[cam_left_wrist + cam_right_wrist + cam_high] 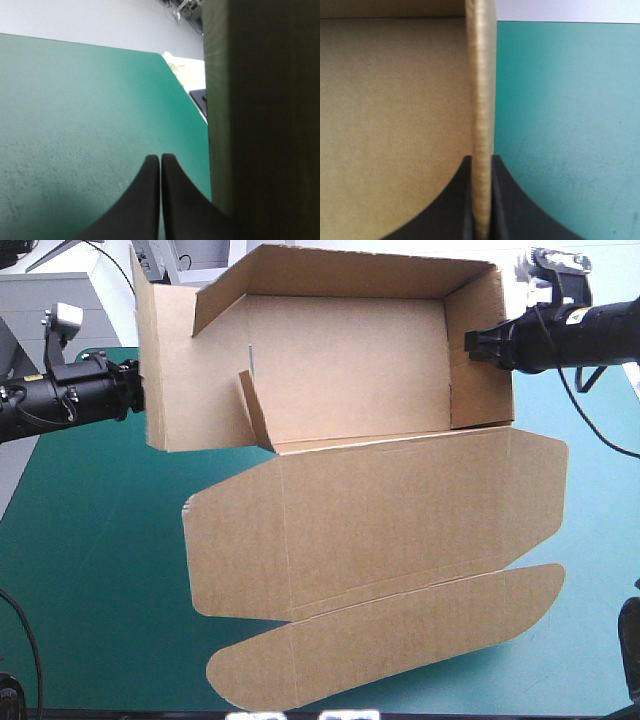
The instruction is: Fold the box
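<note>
The brown box (350, 380) is held up over the far half of the table with its back wall and both side walls raised. Its lid (400, 510) and rounded front flap (400, 635) extend toward the near edge. A small inner flap (255, 410) stands at the tray's left corner. My left gripper (140, 395) is shut and empty, just outside the left wall (175, 370); in the left wrist view the gripper (160, 159) points along the cover with that wall (260, 120) beside it. My right gripper (470, 343) (482, 160) is shut on the right wall's edge (482, 75).
Teal-green cover (90, 540) shows to the left of the lid and at the right (600, 540) beyond the lid's rounded corner. The front flap reaches close to the table's near edge. A black cable (590, 420) hangs from the right arm.
</note>
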Motion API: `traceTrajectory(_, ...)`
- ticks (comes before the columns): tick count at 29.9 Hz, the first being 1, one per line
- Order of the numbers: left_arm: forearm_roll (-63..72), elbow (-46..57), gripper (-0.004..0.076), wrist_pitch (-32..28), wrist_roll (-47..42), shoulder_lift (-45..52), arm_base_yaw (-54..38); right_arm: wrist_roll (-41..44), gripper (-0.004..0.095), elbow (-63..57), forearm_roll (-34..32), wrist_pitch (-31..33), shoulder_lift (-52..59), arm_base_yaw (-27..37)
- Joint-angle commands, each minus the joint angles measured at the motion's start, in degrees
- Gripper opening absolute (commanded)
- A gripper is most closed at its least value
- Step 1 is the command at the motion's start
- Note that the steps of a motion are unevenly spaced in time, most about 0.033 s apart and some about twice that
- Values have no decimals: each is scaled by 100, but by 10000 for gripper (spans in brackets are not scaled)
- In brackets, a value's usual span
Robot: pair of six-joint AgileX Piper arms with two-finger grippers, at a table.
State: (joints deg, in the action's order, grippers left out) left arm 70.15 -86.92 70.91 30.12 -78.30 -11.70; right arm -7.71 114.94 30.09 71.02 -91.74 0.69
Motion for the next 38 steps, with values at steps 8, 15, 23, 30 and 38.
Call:
traceTrajectory(8, -75, -146, -8, 279, -33, 512, 242, 100, -18, 170, -124, -420, -227, -407)
traceTrajectory(15, -137, -146, -9, 279, -129, 607, 264, 89, -18, 160, -86, -660, -410, -674)
traceTrajectory(23, -292, -146, -8, 279, -283, 618, 264, 67, -18, 160, -79, -890, -550, -868)
traceTrajectory(30, -292, -146, -8, 268, -314, 618, 264, 67, -18, 160, 23, -888, -726, -878)
traceTrajectory(38, -315, -146, -8, 191, -314, 618, 264, 67, -18, 160, 61, -1131, -856, -1211)
